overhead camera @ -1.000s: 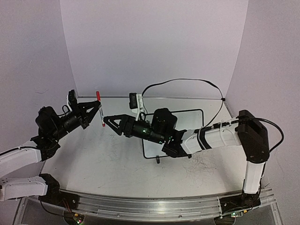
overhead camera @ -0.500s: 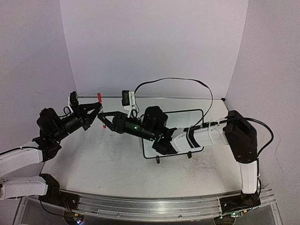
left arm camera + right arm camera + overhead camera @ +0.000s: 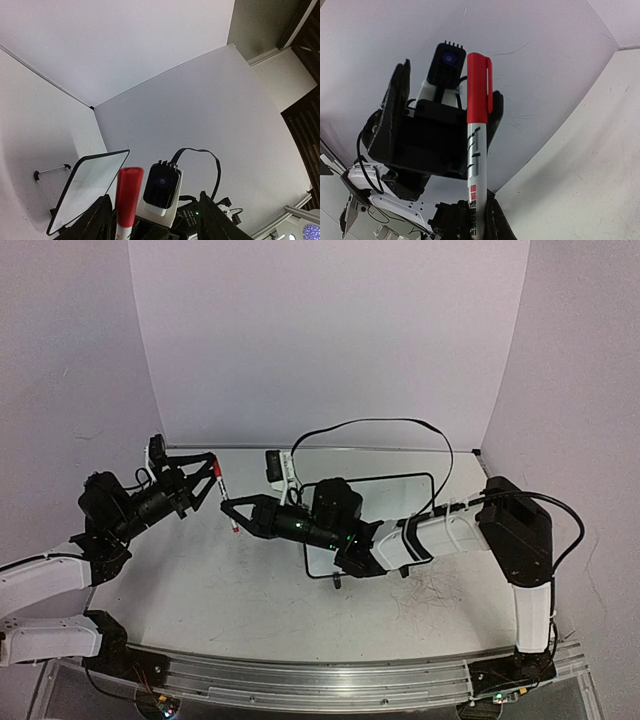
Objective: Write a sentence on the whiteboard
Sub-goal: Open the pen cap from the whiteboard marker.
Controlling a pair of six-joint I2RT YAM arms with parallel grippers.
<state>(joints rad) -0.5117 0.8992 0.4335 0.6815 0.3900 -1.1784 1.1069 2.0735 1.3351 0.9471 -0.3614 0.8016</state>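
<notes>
- Whiteboard (image 3: 400, 496) sits on the table (image 3: 230, 580), right of centre. R arm (image 3: 440, 530) reaches across its near edge, and I can see two small feet on that edge.
- From L wrist cam the board (image 3: 90, 187) is blank and looks tilted.
- R gripper (image 3: 230, 508) is clamped on a marker (image 3: 222, 488), low on the barrel, approx upright with red cap (image 3: 217, 470) on top. This is up in the air, left of the board.
- L gripper (image 3: 207, 480) faces it w/ jaws spread. The cap sits between its fingers (image 3: 395, 110), right up by one finger, clear gap only on the other side, nothing held.
- R wrist cam: marker (image 3: 476, 150) capped, printed text by the grip.
</notes>
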